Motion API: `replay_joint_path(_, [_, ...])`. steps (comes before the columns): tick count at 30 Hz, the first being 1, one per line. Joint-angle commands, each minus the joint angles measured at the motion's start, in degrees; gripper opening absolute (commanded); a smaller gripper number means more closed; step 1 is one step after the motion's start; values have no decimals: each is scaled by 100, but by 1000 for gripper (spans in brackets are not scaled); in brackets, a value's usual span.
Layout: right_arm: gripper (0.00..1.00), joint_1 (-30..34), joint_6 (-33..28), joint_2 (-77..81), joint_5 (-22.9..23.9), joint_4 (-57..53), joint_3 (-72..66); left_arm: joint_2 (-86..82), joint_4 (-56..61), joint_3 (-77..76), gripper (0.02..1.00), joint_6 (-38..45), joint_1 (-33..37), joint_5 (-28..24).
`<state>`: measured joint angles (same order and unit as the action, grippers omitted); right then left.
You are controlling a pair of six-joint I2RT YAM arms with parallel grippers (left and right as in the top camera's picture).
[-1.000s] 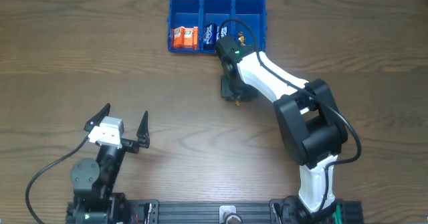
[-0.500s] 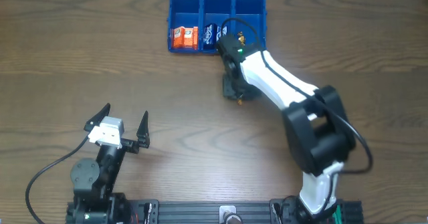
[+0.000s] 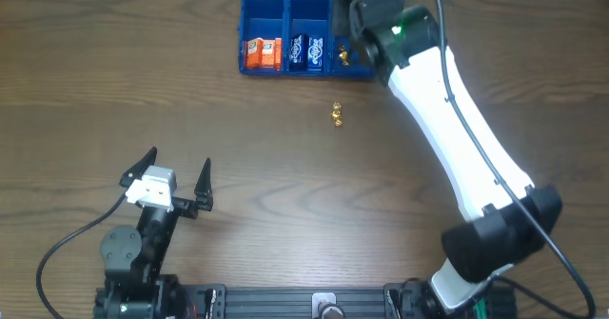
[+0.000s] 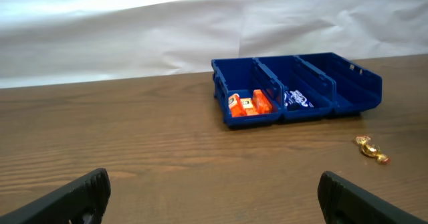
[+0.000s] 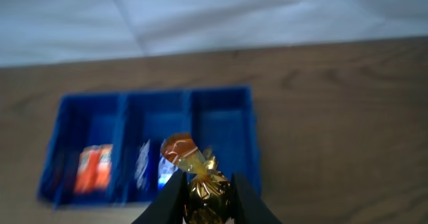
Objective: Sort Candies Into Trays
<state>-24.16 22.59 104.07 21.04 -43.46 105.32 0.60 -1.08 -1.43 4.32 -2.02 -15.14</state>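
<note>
Noted gold candy (image 5: 204,187) clamped between right jaws, raised above tray (image 5: 154,95), somewhere near the divider between middle and right compartments; cannot tell which. One second back: same jaws low at the surface just short of the tray. Since then lifted and swung over it on right arm (image 3: 457,119), candy taken along. Read as pick done, release pending. Logged orange candies (image 3: 262,52) in left compartment, blue candies (image 3: 306,48) in middle, gold candy in right; right judged the likely target. Left behind on the surface: loose candy (image 3: 337,116), lying near the tray's front wall but apart from it, so at least one more trip judged needed. Edges: upright tray rim and dividers to clear on descent; tray close to the top view's upper edge. Room: bare surface all round the loose candy. Left jaws wide apart, parked near that arm's base, well apart from tray and candies.
</note>
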Motion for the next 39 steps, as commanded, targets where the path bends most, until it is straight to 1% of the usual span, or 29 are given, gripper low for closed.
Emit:
replay_joint_path(1, [148, 208, -254, 905, 210, 459, -46, -42, -186, 116, 998, -48, 24, -142])
replay_joint_path(4, [148, 251, -251, 1285, 33, 634, -46, -42, -184, 116, 996, -48, 22, -142])
replay_joint_path(11, [159, 262, -251, 1532, 35, 750, -46, -42, -184, 116, 998, -48, 22, -142])
replay_joint_path(13, [251, 262, -251, 1532, 35, 758, -46, -42, -184, 116, 998, -48, 22, -142])
replay_joint_path(14, [408, 262, -251, 1532, 35, 754, -46, -42, -184, 116, 998, -48, 22, -142])
replay_joint_path(15, [595, 262, -251, 1532, 35, 750, -46, -42, -186, 116, 998, -48, 22, -142])
replay_joint_path(16, [759, 260, -251, 1532, 33, 748, -46, -42, -184, 116, 998, -48, 22, -142])
replay_joint_path(17, [956, 260, -251, 1532, 33, 745, -46, -42, -184, 116, 998, -48, 22, -142])
replay_joint_path(18, [1000, 260, -254, 1532, 33, 741, -46, -42, -184, 116, 998, -48, 22, -142])
replay_joint_path(24, [1000, 258, -251, 1532, 31, 671, -46, -42, -184, 116, 998, -48, 22, -142])
replay_joint_path(28, [1000, 238, -142, 1414, 24, 374, -44, -42, -184, 116, 998, -48, 22, -142])
replay_joint_path(31, [1000, 181, -136, 1156, -203, -85, -44, -42, -184, 116, 998, -48, 24, -142])
replay_joint_path(35, [1000, 7, 345, 691, -339, -1287, -44, -42, -184, 116, 998, -48, 22, -142])
replay_joint_path(38, [1000, -138, 442, 629, -813, -2013, -57, -42, -186, 116, 998, -48, 24, -142])
replay_joint_path(39, [1000, -190, 439, 651, -938, -2087, -133, -42, -186, 116, 998, -48, 22, -142])
